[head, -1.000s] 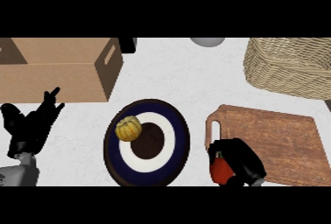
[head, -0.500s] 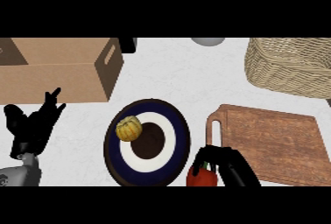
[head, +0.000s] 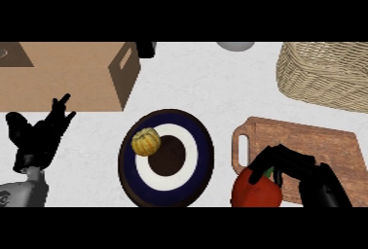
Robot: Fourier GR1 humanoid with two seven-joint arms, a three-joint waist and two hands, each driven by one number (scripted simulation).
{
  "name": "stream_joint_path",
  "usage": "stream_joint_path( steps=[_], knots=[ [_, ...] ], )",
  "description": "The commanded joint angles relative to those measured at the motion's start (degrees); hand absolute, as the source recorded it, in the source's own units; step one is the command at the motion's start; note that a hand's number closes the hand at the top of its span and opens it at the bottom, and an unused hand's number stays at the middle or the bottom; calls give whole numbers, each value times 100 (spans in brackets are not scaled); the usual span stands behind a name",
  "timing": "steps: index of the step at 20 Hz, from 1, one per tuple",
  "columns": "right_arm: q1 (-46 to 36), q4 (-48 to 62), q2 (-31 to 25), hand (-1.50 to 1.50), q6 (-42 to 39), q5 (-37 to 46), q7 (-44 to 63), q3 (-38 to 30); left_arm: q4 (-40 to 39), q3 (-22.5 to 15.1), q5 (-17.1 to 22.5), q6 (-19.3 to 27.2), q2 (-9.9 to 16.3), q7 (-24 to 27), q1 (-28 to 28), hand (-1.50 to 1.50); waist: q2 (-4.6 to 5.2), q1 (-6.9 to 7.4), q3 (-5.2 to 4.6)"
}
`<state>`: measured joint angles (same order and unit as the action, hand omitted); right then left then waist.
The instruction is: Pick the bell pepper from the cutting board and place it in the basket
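Since a moment ago our right hand [head: 305, 170] has closed on the red bell pepper [head: 256, 189] at the cutting board's [head: 316, 146] near left corner. Fingers curl round it, so we judge the grasp made; the basket [head: 327, 73] lies well apart, far right. Our left hand [head: 36, 133] rests spread beside the plate [head: 197, 146].

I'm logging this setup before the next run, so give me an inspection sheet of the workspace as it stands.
Surface: pale counter.
Job's things: red bell pepper at the cutting board's left edge; wicker basket at the far right.
Clutter: blue-and-white plate holding a yellow fruit; cardboard box; grey round object at the far edge.
Robot hands: right robot hand curled on the pepper; left robot hand open, resting at the left.
Cables: nothing seen.
Surroundings: nothing seen.
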<state>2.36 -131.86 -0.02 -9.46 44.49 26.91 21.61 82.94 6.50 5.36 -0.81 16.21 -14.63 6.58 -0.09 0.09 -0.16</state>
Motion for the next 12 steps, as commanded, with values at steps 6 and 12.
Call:
stream_joint_path(
  steps=[6, 12],
  knots=[
    [-2487, 257, -18, 150, -615, -245, 1602, -1577, -208, 193, 112, -255, 198, 33, 539, 0, 29, 4, 8],
    [-4038, 1404, -423, 150, -575, -395, 1839, -2572, 157, 13, -70, -108, -31, 66, 229, 0, 12, 38, 12]
  ],
)
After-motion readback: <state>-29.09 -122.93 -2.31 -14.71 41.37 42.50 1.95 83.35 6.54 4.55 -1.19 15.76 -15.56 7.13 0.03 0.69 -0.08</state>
